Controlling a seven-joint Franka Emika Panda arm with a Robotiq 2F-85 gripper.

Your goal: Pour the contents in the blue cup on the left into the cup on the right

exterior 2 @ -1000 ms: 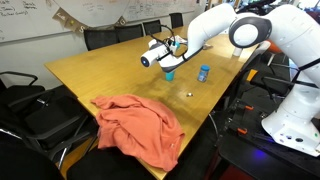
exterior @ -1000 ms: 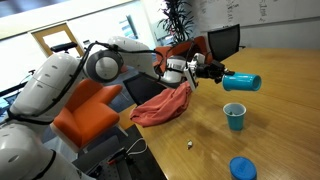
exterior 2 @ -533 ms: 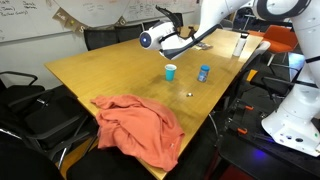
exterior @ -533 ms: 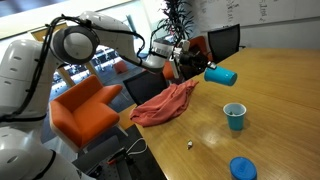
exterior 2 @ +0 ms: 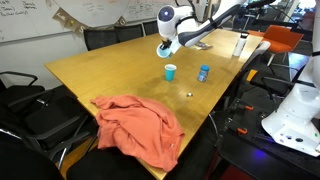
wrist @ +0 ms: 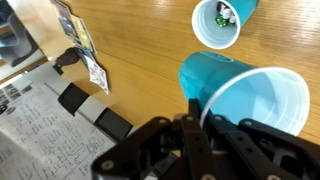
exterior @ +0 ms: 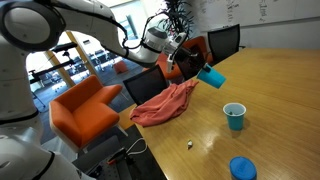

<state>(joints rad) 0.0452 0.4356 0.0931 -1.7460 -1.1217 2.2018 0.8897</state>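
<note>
My gripper (exterior: 196, 68) is shut on a light blue cup (exterior: 212, 76) and holds it tilted in the air above the wooden table (exterior: 280, 90). A second blue cup (exterior: 234, 116) stands upright on the table below and to one side. In an exterior view the held cup (exterior 2: 168, 46) hangs just above the standing cup (exterior 2: 170, 72). In the wrist view the held cup (wrist: 240, 100) sits between my fingers (wrist: 195, 118) with its open mouth facing the camera. The standing cup (wrist: 220, 22) holds small white and green bits.
A red cloth (exterior: 165, 103) (exterior 2: 140, 125) lies on the table's edge. A small blue container (exterior: 243, 168) (exterior 2: 203, 73) and a tiny white piece (exterior: 189, 145) lie near the standing cup. Orange chairs (exterior: 85, 110) and black chairs (exterior 2: 105, 38) ring the table.
The arm has lifted and swung the held cup away from its sideways position over the standing cup. The cup has turned from lying level to a tilted pose.
</note>
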